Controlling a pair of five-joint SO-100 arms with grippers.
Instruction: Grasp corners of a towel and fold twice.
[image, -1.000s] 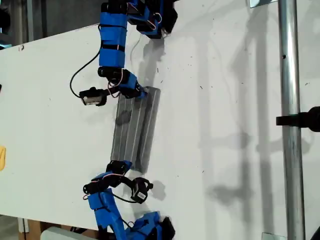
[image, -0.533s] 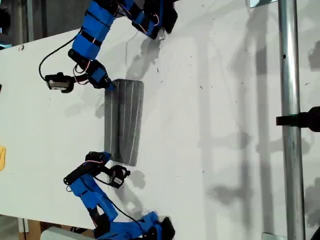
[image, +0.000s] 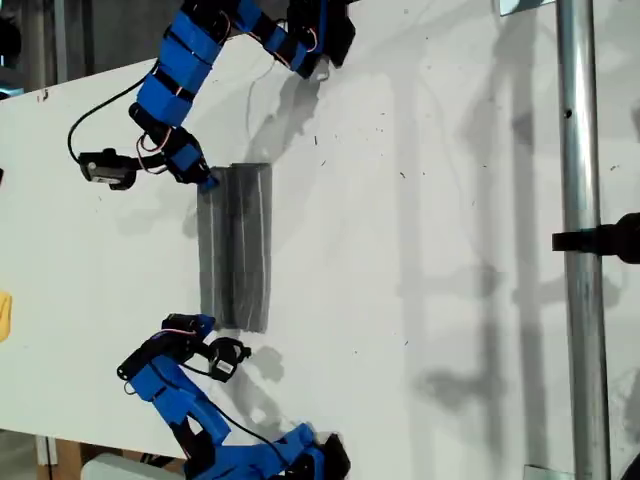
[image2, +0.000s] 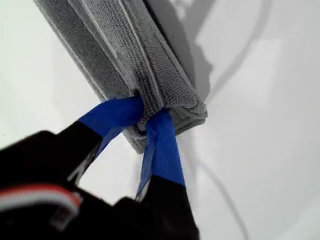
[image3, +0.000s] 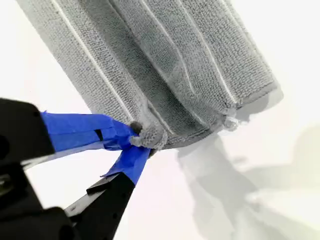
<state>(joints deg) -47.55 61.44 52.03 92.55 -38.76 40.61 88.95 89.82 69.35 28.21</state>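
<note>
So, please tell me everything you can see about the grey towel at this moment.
The towel is grey, looped microfibre-like cloth with thin pale parallel stripes. It lies folded into a long narrow band of several layers on the white table, running from near the exterior view's top towards its bottom. My first hand pinches a corner at one short end; my second hand pinches a frayed corner at the other.

White table, metal pole.
</note>
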